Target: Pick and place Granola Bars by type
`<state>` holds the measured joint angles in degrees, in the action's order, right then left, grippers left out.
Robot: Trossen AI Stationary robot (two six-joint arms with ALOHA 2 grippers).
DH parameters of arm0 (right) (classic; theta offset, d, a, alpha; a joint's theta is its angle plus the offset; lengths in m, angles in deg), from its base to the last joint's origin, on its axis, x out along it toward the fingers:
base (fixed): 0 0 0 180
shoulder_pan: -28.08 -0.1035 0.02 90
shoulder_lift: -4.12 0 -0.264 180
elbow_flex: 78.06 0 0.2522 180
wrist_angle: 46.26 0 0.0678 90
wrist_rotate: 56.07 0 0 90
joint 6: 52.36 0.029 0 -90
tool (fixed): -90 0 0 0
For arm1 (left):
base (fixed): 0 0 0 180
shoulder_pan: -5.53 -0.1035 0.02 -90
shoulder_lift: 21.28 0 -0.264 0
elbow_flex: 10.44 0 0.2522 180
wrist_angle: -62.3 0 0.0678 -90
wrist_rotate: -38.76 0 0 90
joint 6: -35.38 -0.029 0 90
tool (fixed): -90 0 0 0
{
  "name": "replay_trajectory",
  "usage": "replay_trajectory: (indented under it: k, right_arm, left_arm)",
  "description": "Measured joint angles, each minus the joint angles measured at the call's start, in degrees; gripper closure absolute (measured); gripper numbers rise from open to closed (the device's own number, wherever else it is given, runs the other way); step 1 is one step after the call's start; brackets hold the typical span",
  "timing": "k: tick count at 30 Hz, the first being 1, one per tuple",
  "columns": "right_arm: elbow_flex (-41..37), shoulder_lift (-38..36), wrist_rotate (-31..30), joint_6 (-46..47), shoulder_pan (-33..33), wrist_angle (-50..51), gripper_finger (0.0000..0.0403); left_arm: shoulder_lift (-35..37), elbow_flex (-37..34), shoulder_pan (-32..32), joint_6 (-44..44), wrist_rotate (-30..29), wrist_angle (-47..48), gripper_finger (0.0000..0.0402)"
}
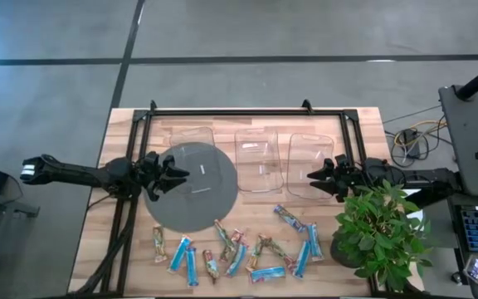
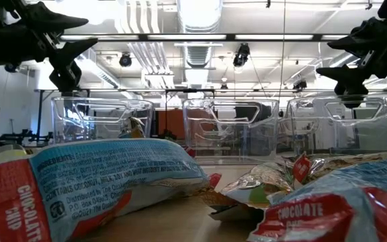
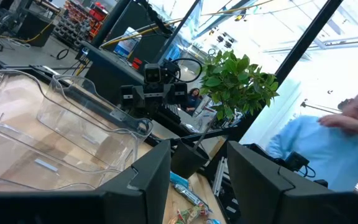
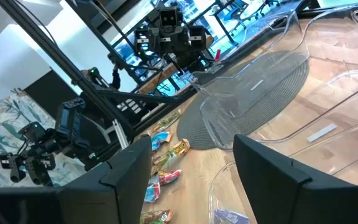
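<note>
Several granola bars (image 1: 239,247), bright blue ones and multicoloured ones, lie flat in a loose row along the table's near edge; two fill the foreground of the low view (image 2: 99,181). My left gripper (image 1: 175,174) hovers open above the grey round mat (image 1: 193,189), raised off the table, as the low view (image 2: 66,50) shows. My right gripper (image 1: 315,176) hovers open over the rightmost clear bin (image 1: 312,164), fingers pointing toward the table's left. Neither holds anything. Both wrist views show the open fingers (image 3: 194,180) (image 4: 191,177).
Three clear plastic bins (image 1: 260,159) stand side by side across the table's far half, the left one (image 1: 191,139) partly on the mat. A potted plant (image 1: 380,228) sits at the near right corner. A black frame (image 1: 247,112) rims the far side. A person (image 3: 328,143) stands beyond the table.
</note>
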<state>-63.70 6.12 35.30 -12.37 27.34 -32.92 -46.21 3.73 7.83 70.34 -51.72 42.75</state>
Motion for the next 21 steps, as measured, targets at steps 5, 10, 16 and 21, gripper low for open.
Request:
replay_trajectory:
  k: [5, 10, 16, 21]
  right_arm:
    - [0.0, 0.0, 0.0, 0.0, 0.0, 0.0, 0.0186]
    - [0.0, 0.0, 0.0, 0.0, 0.0, 0.0, 0.0186]
    - [0.0, -0.1, -8.1, 9.7, 0.1, -4.8, 0.0186]
    - [0.0, 4.4, -0.5, 12.2, -0.3, -20.3, 0.0186]
  left_arm:
    - [0.0, 0.0, 0.0, 0.0, 0.0, 0.0, 0.0260]
    - [0.0, 0.0, 0.0, 0.0, 0.0, 0.0, 0.0260]
    - [0.0, 0.0, 0.0, 0.0, 0.0, 0.0, 0.0260]
    - [0.0, 0.0, 0.0, 0.0, 0.0, 0.0, 0.0260]
